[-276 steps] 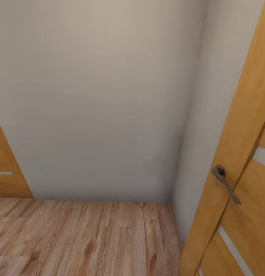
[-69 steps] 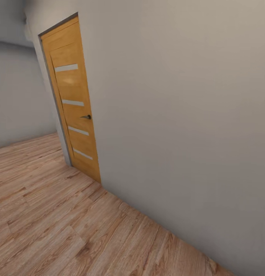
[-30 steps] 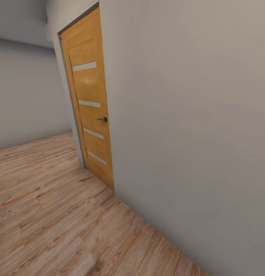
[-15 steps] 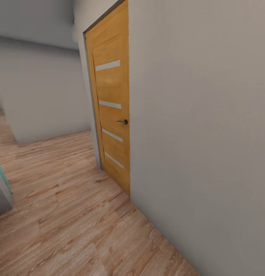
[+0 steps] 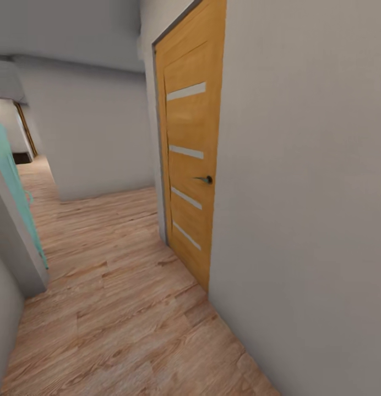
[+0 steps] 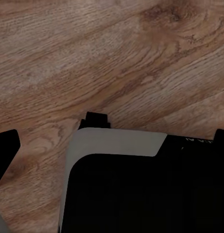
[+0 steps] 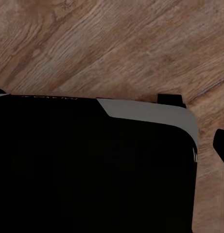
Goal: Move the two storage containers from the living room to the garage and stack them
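Note:
I am in a corridor with light wood plank flooring (image 5: 119, 308). The two storage containers and the garage are out of view. In the left wrist view my left gripper (image 6: 114, 137) hangs over the planks above the robot's dark base (image 6: 141, 189), its black fingertips (image 6: 6, 148) far apart at the picture's edges, nothing between them. My right gripper (image 7: 109, 116) hangs the same way over the base (image 7: 92, 170), a fingertip (image 7: 221, 144) at the edge, holding nothing.
An orange wooden door (image 5: 190, 165) with pale stripes and a dark handle (image 5: 204, 179) stands shut in the grey wall (image 5: 306, 209) close on the right. A teal panel (image 5: 14, 187) and a grey wall corner (image 5: 9, 253) stand at the left. The corridor runs on toward a far wall (image 5: 97, 137).
The camera has turned left: the door has slid rightward in the picture, and the corridor, the far wall and the teal panel have come into view.

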{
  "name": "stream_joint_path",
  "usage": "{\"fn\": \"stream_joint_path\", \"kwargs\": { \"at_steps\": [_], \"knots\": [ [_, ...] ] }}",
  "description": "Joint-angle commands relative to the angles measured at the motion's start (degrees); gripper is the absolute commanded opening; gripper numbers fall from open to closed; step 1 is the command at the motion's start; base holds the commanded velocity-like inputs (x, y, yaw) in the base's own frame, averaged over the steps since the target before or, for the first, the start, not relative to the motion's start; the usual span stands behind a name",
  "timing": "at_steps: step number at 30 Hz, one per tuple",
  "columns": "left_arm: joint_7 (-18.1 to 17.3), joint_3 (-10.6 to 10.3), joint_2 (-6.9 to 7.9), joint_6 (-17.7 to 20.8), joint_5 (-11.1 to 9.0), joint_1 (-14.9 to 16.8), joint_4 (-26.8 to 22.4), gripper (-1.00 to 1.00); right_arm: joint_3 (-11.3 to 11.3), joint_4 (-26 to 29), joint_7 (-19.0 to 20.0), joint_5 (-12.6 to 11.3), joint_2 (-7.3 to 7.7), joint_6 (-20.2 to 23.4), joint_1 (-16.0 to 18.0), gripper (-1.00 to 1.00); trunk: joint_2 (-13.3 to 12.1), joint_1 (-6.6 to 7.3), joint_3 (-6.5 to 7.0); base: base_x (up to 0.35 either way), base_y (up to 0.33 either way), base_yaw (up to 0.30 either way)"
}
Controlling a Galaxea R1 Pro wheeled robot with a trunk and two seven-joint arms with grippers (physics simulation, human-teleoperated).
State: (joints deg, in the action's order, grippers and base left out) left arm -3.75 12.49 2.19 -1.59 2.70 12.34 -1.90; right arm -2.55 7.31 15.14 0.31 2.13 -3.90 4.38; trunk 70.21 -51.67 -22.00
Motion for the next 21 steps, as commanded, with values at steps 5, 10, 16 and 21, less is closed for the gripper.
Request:
{"fn": "stream_joint_path", "kwargs": {
  "at_steps": [5,10,16,21],
  "knots": [
    [-0.2,0.4,0.01,-0.2,0.3,0.1,0.1,1.0,-0.3,0.0,0.3,0.0,0.01,-0.1,0.0,1.0,0.0,-0.03,-0.06,0.317,0.0,0.286],
    [-0.2,0.4,0.01,-0.2,0.3,0.1,0.1,1.0,-0.3,0.0,0.2,0.0,-0.01,-0.2,0.0,1.0,0.0,-0.03,-0.06,0.317,0.0,0.286],
    [-0.2,0.4,0.01,-0.2,0.3,0.1,0.1,1.0,-0.3,0.0,0.2,0.0,0.0,-0.2,0.0,1.0,0.0,-0.03,-0.06,0.316,0.0,0.286],
    [-0.2,0.4,0.01,-0.2,0.3,0.1,0.1,1.0,-0.3,0.0,0.2,0.0,0.0,-0.1,0.0,1.0,0.0,-0.03,-0.06,0.316,0.0,0.286]
  ]
}}
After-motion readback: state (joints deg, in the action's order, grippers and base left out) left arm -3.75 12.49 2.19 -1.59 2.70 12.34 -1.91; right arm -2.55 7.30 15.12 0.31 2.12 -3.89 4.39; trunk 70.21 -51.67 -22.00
